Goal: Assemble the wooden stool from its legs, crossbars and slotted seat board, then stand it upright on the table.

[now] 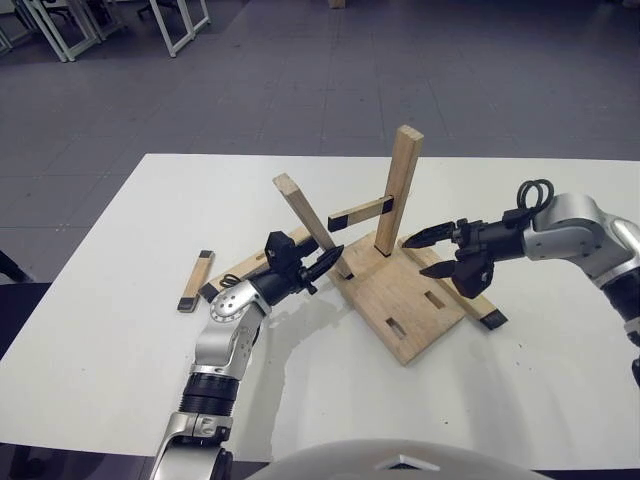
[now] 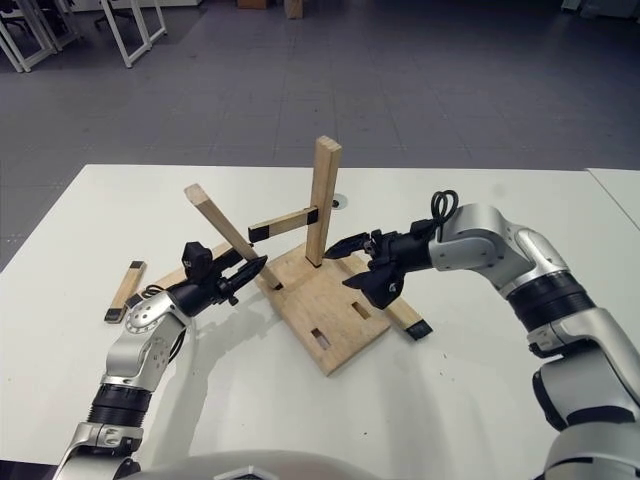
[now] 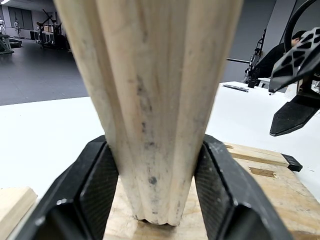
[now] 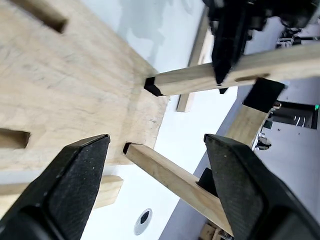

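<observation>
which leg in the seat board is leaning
The leaning leg on the robot's left, clamped in the left gripper; the other leg stands upright, carrying a crossbar.

The table [image 1: 120, 300] is showing plain white against a floor [image 1: 300, 70] that is reading dull grey. The seat board [image 1: 400, 300] is showing pale, grainy wood with dark slots. The leaning leg [image 1: 305, 215] and upright leg [image 1: 398, 190] are showing the same light timber, smudged grey. The crossbar [image 1: 362, 211] and loose bar [image 1: 196, 280] are wearing black tips. The left gripper [image 1: 333, 257] and right gripper [image 1: 415, 256] are showing black, their pads [image 3: 97, 187] finely meshed.
</observation>
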Tool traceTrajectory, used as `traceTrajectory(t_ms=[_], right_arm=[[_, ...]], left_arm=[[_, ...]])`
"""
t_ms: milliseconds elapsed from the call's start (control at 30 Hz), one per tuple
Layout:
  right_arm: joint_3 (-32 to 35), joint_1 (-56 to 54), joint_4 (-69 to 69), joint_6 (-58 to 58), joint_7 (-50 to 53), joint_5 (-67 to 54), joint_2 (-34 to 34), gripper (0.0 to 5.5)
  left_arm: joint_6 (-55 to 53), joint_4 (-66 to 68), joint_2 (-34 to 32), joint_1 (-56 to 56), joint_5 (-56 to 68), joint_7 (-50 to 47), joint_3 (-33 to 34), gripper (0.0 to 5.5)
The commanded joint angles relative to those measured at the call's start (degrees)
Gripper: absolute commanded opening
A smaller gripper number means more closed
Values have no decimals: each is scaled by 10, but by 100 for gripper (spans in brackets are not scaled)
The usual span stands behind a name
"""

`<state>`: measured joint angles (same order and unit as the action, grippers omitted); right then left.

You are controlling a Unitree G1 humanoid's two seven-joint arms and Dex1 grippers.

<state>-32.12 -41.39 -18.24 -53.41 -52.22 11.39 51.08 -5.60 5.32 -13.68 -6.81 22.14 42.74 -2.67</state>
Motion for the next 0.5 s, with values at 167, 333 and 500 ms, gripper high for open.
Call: traceTrajectory(t_ms=[167,333,500], right_arm=[[85,-8,110,288,21,-113,-109,348],[95,-44,85,404,91,-71,-220,282],[92,-79,59,410,196,30,-291,276]], left_arm=[[5,33,-26,26,-65,-29,-19,210],[-2,42,-28,18,-77,-47,-25,210],[-2,39,-26,20,-65,-52,-18,210]])
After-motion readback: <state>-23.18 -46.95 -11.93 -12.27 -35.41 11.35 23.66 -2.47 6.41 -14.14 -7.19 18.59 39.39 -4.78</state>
